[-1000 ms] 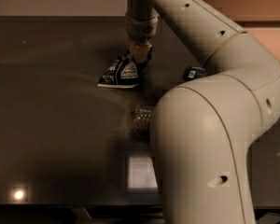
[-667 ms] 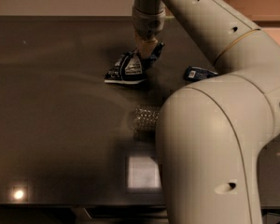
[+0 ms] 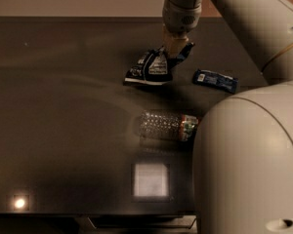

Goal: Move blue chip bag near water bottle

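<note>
Nearest, bottom right: 1 big pale arm (image 3: 244, 169) segment, blocking that corner of the dark surface (image 3: 63, 130). On the surface's near strip, 2 light reflections: a square patch (image 3: 150, 179) and a small spot (image 3: 19, 202).

Next back, 1 water bottle (image 3: 163, 126), lying on its side approx. mid-surface, label end to the right, just beside the arm (cap end hidden behind it; contents can't be told).

Behind it, 1 flat bright-blue bar (image 3: 216, 80) lies to the right, apart from the bottle.

Left of the bar, 1 blue chip bag (image 3: 149, 68), crumpled, nothing of its contents showing. It sits behind the bottle, near but not touching.

Farthest: 1 gripper (image 3: 175, 56), coming down from the top edge; its fingers (image 3: 184, 51) are clenched on the bag's upper right corner.
</note>
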